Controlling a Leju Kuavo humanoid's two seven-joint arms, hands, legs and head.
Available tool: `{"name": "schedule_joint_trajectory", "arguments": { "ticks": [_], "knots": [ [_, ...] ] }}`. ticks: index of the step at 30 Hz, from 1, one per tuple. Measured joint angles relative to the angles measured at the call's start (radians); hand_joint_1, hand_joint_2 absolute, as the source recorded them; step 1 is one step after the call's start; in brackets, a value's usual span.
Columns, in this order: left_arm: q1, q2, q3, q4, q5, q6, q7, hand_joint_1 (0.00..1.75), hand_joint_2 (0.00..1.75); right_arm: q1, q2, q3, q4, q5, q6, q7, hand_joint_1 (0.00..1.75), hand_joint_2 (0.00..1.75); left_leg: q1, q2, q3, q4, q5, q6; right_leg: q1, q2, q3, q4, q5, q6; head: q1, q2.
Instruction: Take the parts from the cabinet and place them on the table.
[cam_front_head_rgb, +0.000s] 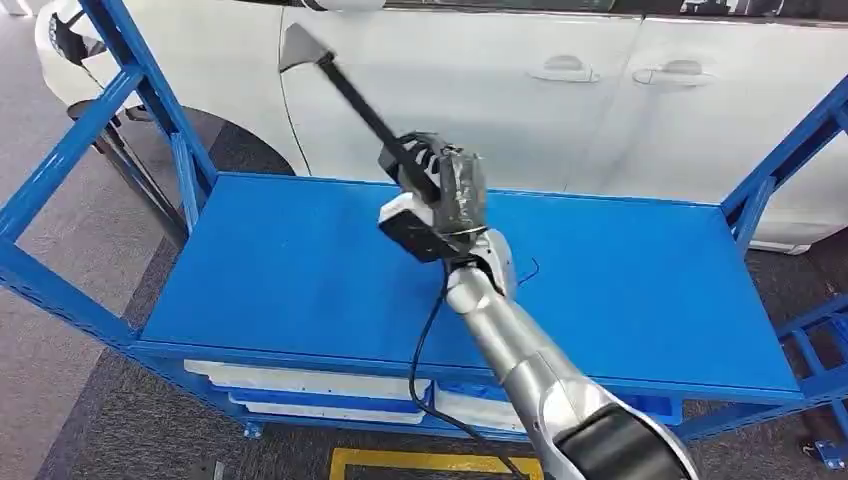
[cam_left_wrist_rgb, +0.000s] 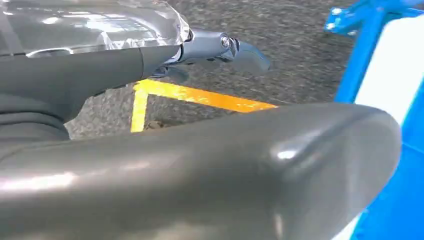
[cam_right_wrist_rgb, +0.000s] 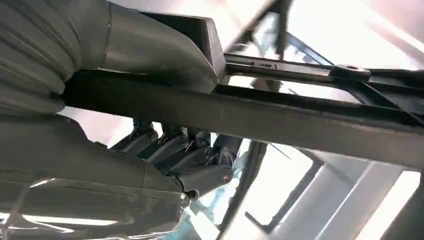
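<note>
Right hand (cam_front_head_rgb: 445, 185) has its fingers (cam_right_wrist_rgb: 170, 150) wrapped round a long black plastic panel with openings, held raised and slanting above the blue desk (cam_front_head_rgb: 620, 290), presumably for set-down; left hand (cam_left_wrist_rgb: 150, 55) hangs low, holding nothing.

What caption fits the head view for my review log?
Right hand grips a long black plastic panel above the blue shelf, white car behind.

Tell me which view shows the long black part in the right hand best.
The head view: the black part shows whole, from the right hand gripping it up to its grey wedge-shaped end, above the blue shelf. The right wrist view gives a close stretch of its bar crossing the fingers.
</note>
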Motion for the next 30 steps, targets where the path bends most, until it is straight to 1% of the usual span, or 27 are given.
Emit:
{"name": "schedule_joint_trajectory", "arguments": {
  "ticks": [1, 2, 3, 4, 5, 6, 7, 8, 9, 10, 11, 12, 14, 15, 16, 17, 18, 19, 20, 21, 23, 24, 25, 26, 27, 29, 30],
  "knots": [
    [0.006, 0.000, 0.007, 0.000, 0.000, 0.000, 0.002, 0.00, 0.00, 0.041, -0.019, -0.006, -0.108, -0.076, 0.037, -0.002, 1.50, 1.75, 0.000, -0.002, 0.000, 0.001, -0.001, 0.001, -0.001, 0.000, -0.009, 0.005, 0.013, 0.000, 0.000, 0.000],
    [0.011, 0.000, 0.011, 0.000, 0.000, 0.000, 0.002, 0.00, 0.00, 0.068, -0.032, -0.010, -0.185, -0.136, 0.069, -0.006, 1.50, 1.75, -0.001, -0.003, 0.002, 0.002, -0.003, 0.000, -0.002, 0.000, 0.007, -0.037, 0.048, -0.002, 0.000, 0.000],
    [0.014, 0.001, 0.015, 0.000, 0.000, 0.002, 0.003, 0.00, 0.00, 0.088, -0.047, -0.014, -0.275, -0.202, 0.110, -0.008, 1.50, 1.75, -0.002, -0.003, 0.004, 0.003, -0.006, -0.003, -0.001, 0.000, 0.045, -0.123, 0.099, -0.006, 0.000, 0.000],
    [0.014, 0.001, 0.019, 0.000, 0.000, 0.003, 0.004, 0.00, 0.00, 0.110, -0.060, -0.019, -0.358, -0.268, 0.155, -0.013, 1.50, 1.75, -0.003, -0.003, 0.008, 0.004, -0.010, -0.004, -0.001, -0.001, 0.094, -0.230, 0.152, -0.011, 0.000, 0.000],
    [0.015, 0.001, 0.024, 0.000, 0.000, 0.004, 0.005, 0.00, 0.00, 0.135, -0.072, -0.022, -0.425, -0.333, 0.200, -0.020, 1.50, 1.75, -0.004, -0.003, 0.010, 0.004, -0.013, -0.007, 0.000, -0.002, 0.131, -0.312, 0.177, -0.019, 0.000, 0.000],
    [0.015, 0.001, 0.029, 0.000, 0.004, 0.005, 0.005, 0.00, 0.00, 0.160, -0.085, -0.025, -0.503, -0.414, 0.259, -0.027, 1.50, 1.75, -0.014, -0.004, 0.008, 0.011, -0.017, -0.013, 0.005, -0.004, 0.139, -0.330, 0.169, -0.019, 0.000, 0.000],
    [0.019, 0.003, 0.032, 0.000, 0.006, 0.004, 0.005, 0.00, 0.00, 0.184, -0.095, -0.027, -0.556, -0.477, 0.313, -0.034, 1.50, 1.75, -0.010, -0.004, 0.008, 0.008, -0.017, -0.016, 0.004, -0.003, 0.137, -0.327, 0.169, -0.021, 0.000, 0.000],
    [0.024, 0.004, 0.036, 0.000, 0.007, 0.003, 0.003, 0.00, 0.00, 0.213, -0.106, -0.027, -0.615, -0.553, 0.387, -0.042, 1.50, 1.75, -0.010, -0.003, 0.010, 0.006, -0.019, -0.021, 0.006, -0.001, 0.137, -0.326, 0.167, -0.025, 0.000, 0.000],
    [0.027, 0.004, 0.038, 0.000, 0.009, 0.002, 0.003, 0.00, 0.00, 0.237, -0.114, -0.029, -0.657, -0.601, 0.436, -0.047, 1.50, 1.75, -0.008, -0.002, 0.013, 0.003, -0.019, -0.027, 0.008, 0.000, 0.138, -0.326, 0.166, -0.030, 0.000, 0.000],
    [0.027, 0.006, 0.042, 0.000, 0.009, 0.000, 0.003, 0.00, 0.00, 0.260, -0.121, -0.030, -0.700, -0.632, 0.487, -0.056, 1.50, 1.75, -0.010, -0.002, 0.014, 0.005, -0.023, -0.032, 0.002, -0.001, 0.141, -0.334, 0.169, -0.037, 0.000, 0.000],
    [0.029, 0.008, 0.047, 0.000, 0.010, -0.001, 0.003, 0.00, 0.00, 0.285, -0.125, -0.029, -0.737, -0.653, 0.527, -0.065, 1.50, 1.75, -0.007, 0.001, 0.010, 0.019, -0.036, -0.038, -0.002, -0.003, 0.146, -0.337, 0.171, -0.040, 0.000, 0.000],
    [0.029, 0.008, 0.050, 0.000, 0.010, -0.003, 0.003, 0.00, 0.00, 0.308, -0.127, -0.027, -0.776, -0.676, 0.565, -0.076, 1.50, 1.75, -0.007, 0.003, -0.009, 0.066, -0.070, -0.043, -0.003, -0.005, 0.148, -0.337, 0.169, -0.046, 0.000, 0.000],
    [0.030, 0.009, 0.055, 0.000, 0.010, -0.004, 0.001, 0.00, 0.00, 0.363, -0.137, -0.016, -0.840, -0.723, 0.634, -0.078, 1.50, 1.75, -0.004, 0.003, -0.084, 0.234, -0.151, -0.051, -0.002, -0.007, 0.150, -0.337, 0.165, -0.050, 0.000, 0.000],
    [0.034, 0.010, 0.057, 0.000, 0.010, -0.005, -0.002, 0.00, 0.00, 0.396, -0.143, -0.009, -0.867, -0.735, 0.662, -0.080, 1.50, 1.75, -0.004, 0.003, -0.119, 0.304, -0.173, -0.053, -0.001, -0.007, 0.151, -0.337, 0.164, -0.052, 0.000, 0.000],
    [0.039, 0.010, 0.058, 0.000, 0.010, -0.005, -0.005, 0.00, 0.00, 0.428, -0.150, 0.001, -0.891, -0.741, 0.685, -0.086, 1.50, 1.75, -0.004, 0.003, -0.133, 0.329, -0.171, -0.053, 0.000, -0.007, 0.152, -0.337, 0.163, -0.052, 0.000, 0.000],
    [0.043, 0.011, 0.058, 0.000, 0.009, -0.005, -0.006, 0.00, 0.00, 0.455, -0.156, 0.009, -0.908, -0.742, 0.704, -0.093, 1.50, 1.75, -0.004, 0.003, -0.123, 0.304, -0.147, -0.051, 0.001, -0.005, 0.154, -0.337, 0.162, -0.052, 0.000, 0.000],
    [0.046, 0.012, 0.059, 0.000, 0.009, -0.005, -0.009, 0.00, 0.00, 0.476, -0.162, 0.017, -0.922, -0.739, 0.721, -0.101, 1.50, 1.75, -0.004, 0.003, -0.092, 0.239, -0.107, -0.047, 0.002, -0.004, 0.156, -0.337, 0.161, -0.052, 0.000, 0.000],
    [0.046, 0.013, 0.059, 0.000, 0.009, -0.005, -0.011, 0.00, 0.00, 0.494, -0.167, 0.026, -0.940, -0.731, 0.735, -0.108, 1.50, 1.75, -0.005, 0.003, -0.044, 0.141, -0.057, -0.039, 0.004, -0.002, 0.161, -0.337, 0.158, -0.052, 0.000, 0.000],
    [0.046, 0.016, 0.059, 0.000, 0.007, -0.005, -0.016, 0.00, 0.00, 0.507, -0.174, 0.036, -0.958, -0.724, 0.748, -0.112, 1.50, 1.75, -0.008, 0.003, 0.007, 0.041, -0.015, -0.028, 0.006, -0.001, 0.166, -0.337, 0.156, -0.050, 0.000, 0.000],
    [0.046, 0.021, 0.060, 0.000, 0.006, -0.005, -0.017, 0.00, 0.00, 0.515, -0.178, 0.042, -0.969, -0.723, 0.754, -0.114, 1.50, 1.75, -0.014, 0.004, 0.026, 0.006, -0.030, -0.021, 0.013, -0.001, 0.166, -0.335, 0.153, -0.045, 0.000, 0.000],
    [0.043, 0.021, 0.060, 0.000, 0.002, -0.005, -0.020, 0.00, 0.00, 0.527, -0.188, 0.054, -0.987, -0.719, 0.765, -0.113, 1.50, 1.75, -0.017, 0.002, 0.025, 0.002, -0.027, -0.019, 0.008, -0.001, 0.163, -0.334, 0.154, -0.036, 0.000, 0.000],
    [0.044, 0.023, 0.060, 0.000, -0.001, -0.006, -0.019, 0.00, 0.00, 0.533, -0.191, 0.058, -0.994, -0.714, 0.767, -0.113, 1.50, 1.75, -0.019, 0.002, 0.026, 0.002, -0.027, -0.015, 0.005, -0.001, 0.165, -0.335, 0.155, -0.031, 0.000, 0.000],
    [0.044, 0.023, 0.060, 0.000, -0.003, -0.006, -0.019, 0.00, 0.00, 0.538, -0.194, 0.062, -1.006, -0.701, 0.767, -0.112, 1.50, 1.75, -0.016, 0.002, 0.028, -0.005, -0.022, -0.008, 0.007, -0.001, 0.166, -0.337, 0.156, -0.025, 0.000, 0.000],
    [0.044, 0.023, 0.060, 0.000, -0.007, -0.006, -0.015, 0.00, 0.00, 0.544, -0.197, 0.067, -1.017, -0.686, 0.767, -0.110, 1.50, 1.75, -0.007, 0.005, 0.035, -0.016, -0.014, -0.003, 0.005, -0.001, 0.164, -0.325, 0.145, -0.018, 0.000, 0.000],
    [0.041, 0.022, 0.060, 0.000, -0.013, -0.006, -0.012, 0.00, 0.00, 0.548, -0.201, 0.073, -1.028, -0.671, 0.765, -0.111, 1.50, 1.75, -0.007, 0.005, 0.036, -0.019, -0.010, 0.003, 0.005, -0.001, 0.150, -0.292, 0.118, -0.012, 0.000, 0.000],
    [0.037, 0.022, 0.059, 0.000, -0.017, -0.002, -0.002, 0.00, 0.00, 0.560, -0.207, 0.082, -1.037, -0.648, 0.759, -0.113, 1.50, 1.75, -0.007, 0.006, 0.034, -0.017, -0.008, 0.005, -0.003, -0.001, 0.080, -0.134, 0.027, -0.003, 0.000, 0.000],
    [0.036, 0.022, 0.059, 0.000, -0.021, 0.000, 0.003, 0.00, 0.00, 0.566, -0.210, 0.086, -1.038, -0.644, 0.754, -0.113, 1.50, 1.75, -0.007, 0.007, 0.031, -0.015, -0.008, 0.006, -0.005, -0.001, 0.046, -0.057, -0.006, 0.001, 0.000, 0.000]
  ]
}}
